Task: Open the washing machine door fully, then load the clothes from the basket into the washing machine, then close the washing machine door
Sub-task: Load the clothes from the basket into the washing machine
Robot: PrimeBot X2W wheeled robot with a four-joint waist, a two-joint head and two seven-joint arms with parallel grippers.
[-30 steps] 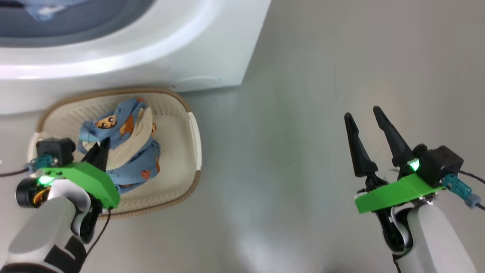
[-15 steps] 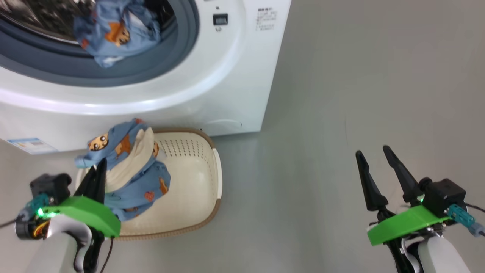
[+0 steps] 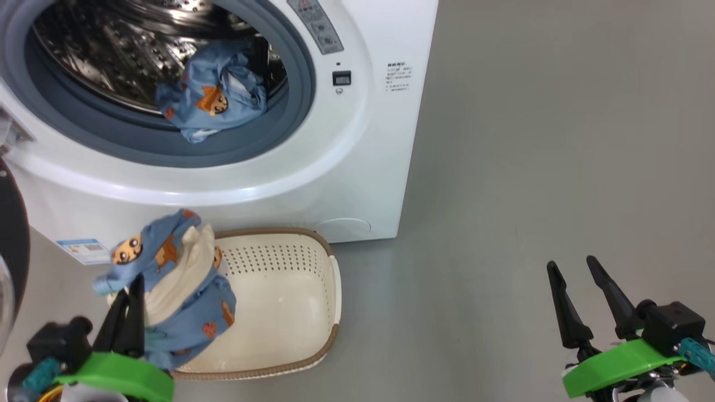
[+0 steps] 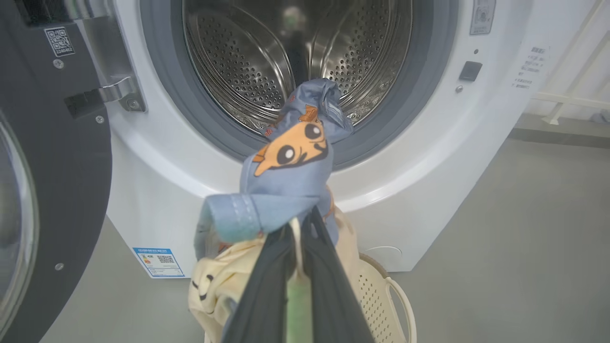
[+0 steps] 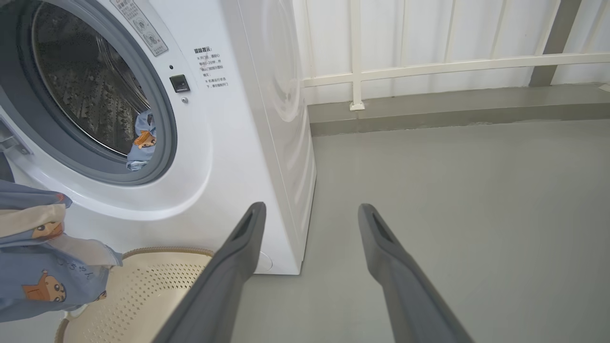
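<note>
From where I stood, the left tool [image 4: 299, 221] was pinched shut on a bundle of the clothes [image 3: 184, 301], which hung just above the basket [image 3: 329, 290], below the open mouth of the washing machine [image 3: 380, 139]. The right tool [image 3: 571, 262] stood spread and empty, well off to the machine's side. Another garment [image 3: 215, 95] lay partly on the grey gasket [image 3: 301, 111], where I judged the washing machine door [image 4: 47, 190] might trap it. The bundle's trailing cream part could snag that lip. The blue label [image 3: 82, 250] and the door's QR sticker [image 4: 59, 41] were too small to read.
</note>
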